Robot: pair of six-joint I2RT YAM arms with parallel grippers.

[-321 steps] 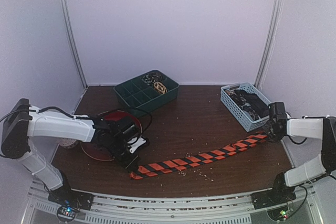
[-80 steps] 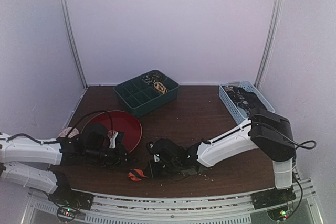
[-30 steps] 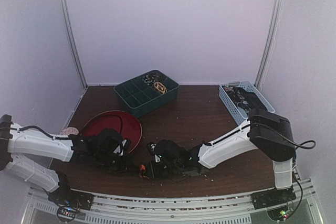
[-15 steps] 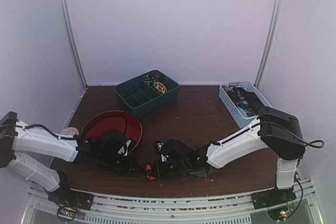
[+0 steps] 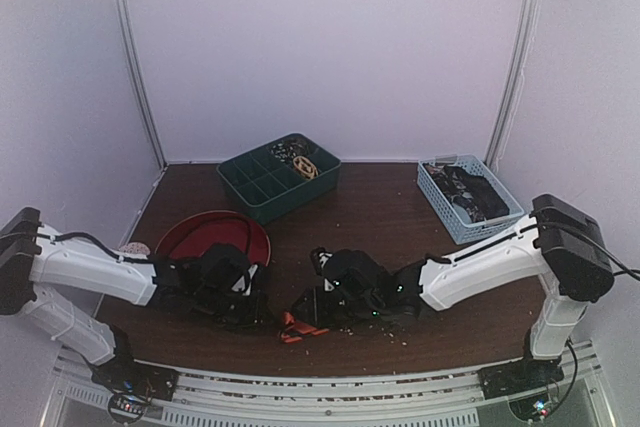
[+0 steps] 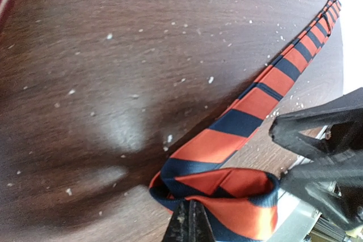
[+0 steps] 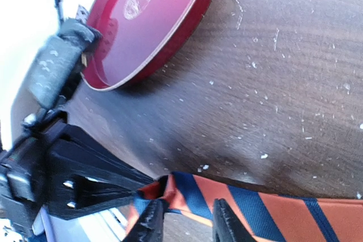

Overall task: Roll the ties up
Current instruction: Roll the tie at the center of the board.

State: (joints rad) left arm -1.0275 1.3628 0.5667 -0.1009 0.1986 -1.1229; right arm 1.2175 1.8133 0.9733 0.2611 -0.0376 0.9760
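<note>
L hand [image 6: 187,213] pinches 1 striped tie [image 6: 249,106]; R hand [image 7: 186,207] parted.

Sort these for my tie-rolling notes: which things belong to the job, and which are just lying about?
Job: orange-red and black striped fabric necktie; left claw, shut on its folded end; right claw, open over it; coiled ties in the dark green compartment tray.
Lying about: round red plate; pale blue plastic basket, contents unclear; white crumbs.
</note>
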